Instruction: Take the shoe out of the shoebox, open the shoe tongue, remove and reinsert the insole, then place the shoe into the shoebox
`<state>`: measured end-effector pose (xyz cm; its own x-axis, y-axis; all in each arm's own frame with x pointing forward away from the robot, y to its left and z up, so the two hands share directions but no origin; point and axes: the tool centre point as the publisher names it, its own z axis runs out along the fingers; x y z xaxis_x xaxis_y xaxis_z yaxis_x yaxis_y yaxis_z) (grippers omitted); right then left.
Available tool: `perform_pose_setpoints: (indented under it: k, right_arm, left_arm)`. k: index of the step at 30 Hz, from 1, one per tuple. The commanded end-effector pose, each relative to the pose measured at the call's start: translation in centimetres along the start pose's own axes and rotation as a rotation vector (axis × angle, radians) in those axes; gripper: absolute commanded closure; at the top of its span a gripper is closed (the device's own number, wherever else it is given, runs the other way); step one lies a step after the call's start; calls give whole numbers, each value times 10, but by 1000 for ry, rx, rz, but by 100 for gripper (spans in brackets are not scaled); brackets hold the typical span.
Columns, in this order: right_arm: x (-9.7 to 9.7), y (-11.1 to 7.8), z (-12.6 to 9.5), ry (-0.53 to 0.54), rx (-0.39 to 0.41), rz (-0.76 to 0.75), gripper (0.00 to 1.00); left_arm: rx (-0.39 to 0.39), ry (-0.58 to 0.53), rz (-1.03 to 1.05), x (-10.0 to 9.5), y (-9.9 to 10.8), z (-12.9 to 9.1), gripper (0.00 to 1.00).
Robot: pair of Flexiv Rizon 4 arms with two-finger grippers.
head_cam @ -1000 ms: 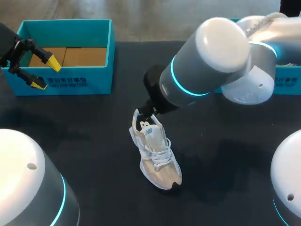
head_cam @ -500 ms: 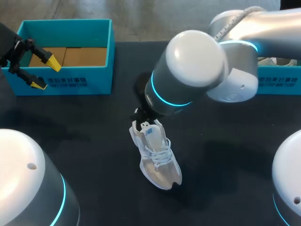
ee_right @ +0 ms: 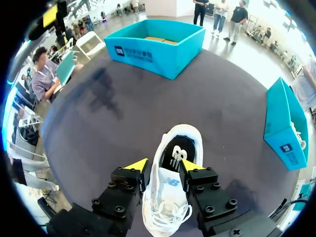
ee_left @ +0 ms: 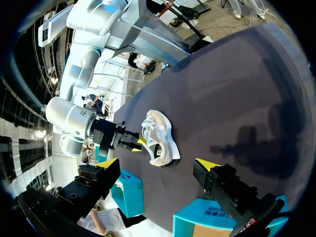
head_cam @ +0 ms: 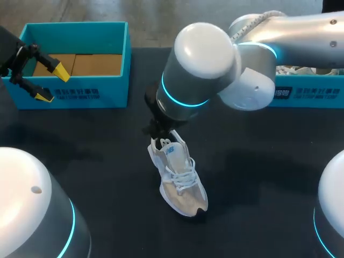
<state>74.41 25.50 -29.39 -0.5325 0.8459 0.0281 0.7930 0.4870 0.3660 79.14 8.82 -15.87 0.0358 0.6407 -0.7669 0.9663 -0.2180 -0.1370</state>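
A dark counter (head_cam: 97,161) carries a white shoe (head_cam: 180,180) lying at its middle, outside the teal shoebox (head_cam: 91,94) at the far left. The right gripper (ee_right: 164,165) straddles the shoe's heel; whether it clamps it I cannot tell. The left gripper (head_cam: 51,83) hangs spread wide and holding nothing at the shoebox's front corner.

The left gripper (ee_left: 157,163) hangs with its yellow-tipped fingers (ee_left: 107,163) spread wide and nothing between them. Ahead of it, a white shoe (ee_left: 159,137) sits on the dark table (ee_left: 237,84). The right gripper (ee_left: 129,142) meets the shoe at one end, its arm running off behind. A teal shoebox (ee_left: 205,217) lies under the left gripper, and a second teal box (ee_left: 131,196) is beside it.
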Motion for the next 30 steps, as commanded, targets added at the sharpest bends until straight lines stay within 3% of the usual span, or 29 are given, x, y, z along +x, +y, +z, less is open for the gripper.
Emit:
perform_pose_setpoints:
  k: [1, 13, 20, 23, 30]
  right_arm:
    - [11, 1, 14, -28, 13, 6, 60]
    - [13, 3, 39, -56, 20, 4, 66]
    - [8, 3, 43, -74, 26, 3, 70]
    - [3, 3, 43, -81, 28, 5, 77]
    - [-4, 3, 50, -100, 42, 1, 76]
  left_arm:
    - [-1, 2, 0, 0, -1, 0, 0]
    - [-1, 2, 0, 0, -1, 0, 0]
    - [-1, 2, 0, 0, -1, 0, 0]
    - [-1, 2, 0, 0, -1, 0, 0]
    - [-1, 2, 0, 0, -1, 0, 0]
